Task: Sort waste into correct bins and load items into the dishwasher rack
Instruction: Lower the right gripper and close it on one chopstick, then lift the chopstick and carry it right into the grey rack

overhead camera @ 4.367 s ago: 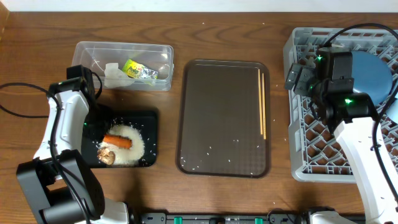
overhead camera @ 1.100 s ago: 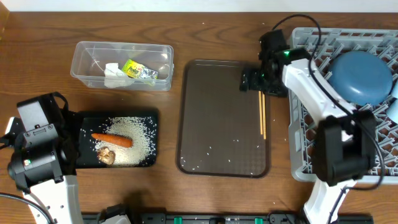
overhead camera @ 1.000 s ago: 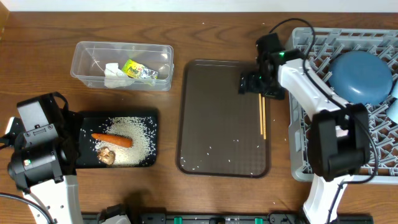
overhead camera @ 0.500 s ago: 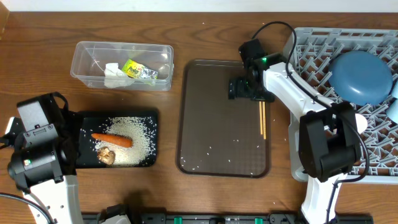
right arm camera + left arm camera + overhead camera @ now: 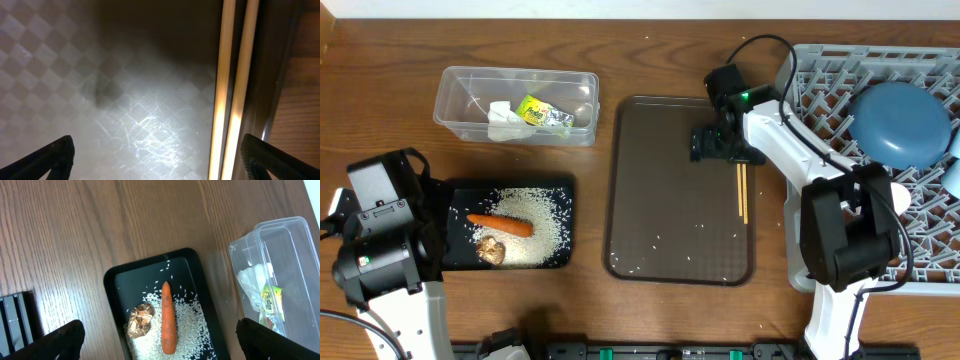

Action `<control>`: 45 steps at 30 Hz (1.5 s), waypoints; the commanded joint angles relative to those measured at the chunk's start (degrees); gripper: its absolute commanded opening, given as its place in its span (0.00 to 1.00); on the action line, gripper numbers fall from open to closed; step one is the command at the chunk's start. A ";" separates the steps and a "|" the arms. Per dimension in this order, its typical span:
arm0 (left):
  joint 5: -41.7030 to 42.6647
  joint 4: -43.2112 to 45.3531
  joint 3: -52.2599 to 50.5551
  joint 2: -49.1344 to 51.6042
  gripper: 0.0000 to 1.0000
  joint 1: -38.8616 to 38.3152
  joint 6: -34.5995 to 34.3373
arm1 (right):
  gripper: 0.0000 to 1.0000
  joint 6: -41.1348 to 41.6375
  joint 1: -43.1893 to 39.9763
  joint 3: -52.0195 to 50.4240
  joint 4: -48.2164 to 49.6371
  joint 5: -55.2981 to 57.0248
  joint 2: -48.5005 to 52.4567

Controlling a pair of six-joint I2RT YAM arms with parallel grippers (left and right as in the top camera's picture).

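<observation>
The black tray (image 5: 560, 190) holds white rice (image 5: 535, 235), an orange carrot (image 5: 500, 225) and a brown lump (image 5: 490, 250). My left gripper (image 5: 162, 342) hangs open high to the left of that tray (image 5: 112, 280). The clear tub (image 5: 470, 85) contains a white tissue (image 5: 502, 119) and a yellow-green wrapper (image 5: 544, 113). Two wooden chopsticks (image 5: 742, 190) lie along the brown serving tray's right side. My right gripper (image 5: 718, 143) is open low over their far end; the chopsticks (image 5: 235, 90) run between its fingers, near the right one. A blue plate (image 5: 898, 122) sits in the grey rack (image 5: 820, 200).
The brown serving tray (image 5: 670, 200) lies in the middle with scattered rice grains on it. A light-blue cup (image 5: 951, 178) shows at the rack's right edge. The left arm's base (image 5: 380, 250) stands beside the black tray, and a black rail runs along the table's front edge.
My right gripper has swung left from the rack's edge onto the serving tray, over the chopsticks' far end. The left arm, earlier over the black tray, now stays drawn back.
</observation>
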 commanded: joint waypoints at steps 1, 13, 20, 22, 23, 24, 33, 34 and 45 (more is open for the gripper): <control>-1.49 -0.11 0.04 0.07 0.98 0.35 0.35 | 0.99 -0.61 0.11 0.76 0.17 0.76 3.02; -1.49 -0.11 0.04 0.07 0.98 0.35 0.35 | 0.99 -0.61 0.28 0.76 0.70 0.74 4.04; -1.49 -0.11 0.04 0.07 0.98 0.35 0.35 | 0.89 0.04 0.48 0.74 0.81 0.09 4.07; -1.49 -0.11 0.04 0.07 0.98 0.35 0.35 | 0.84 0.74 0.74 0.55 0.81 0.17 4.13; -1.49 -0.11 0.04 0.07 0.98 0.35 0.35 | 0.83 0.76 0.94 0.37 0.81 0.48 4.13; -1.49 -0.11 0.04 0.07 0.98 0.35 0.35 | 0.81 0.76 1.03 0.24 0.79 0.98 4.13; -1.49 -0.11 0.04 0.07 0.98 0.35 0.35 | 0.30 0.96 1.11 -0.20 1.03 3.41 4.13; -1.49 -0.11 0.04 0.07 0.98 0.35 0.35 | 0.24 0.94 1.11 -0.20 1.03 3.50 4.15; -1.49 -0.11 0.04 0.07 0.98 0.35 0.35 | 0.01 2.51 1.11 -0.20 1.79 3.50 4.13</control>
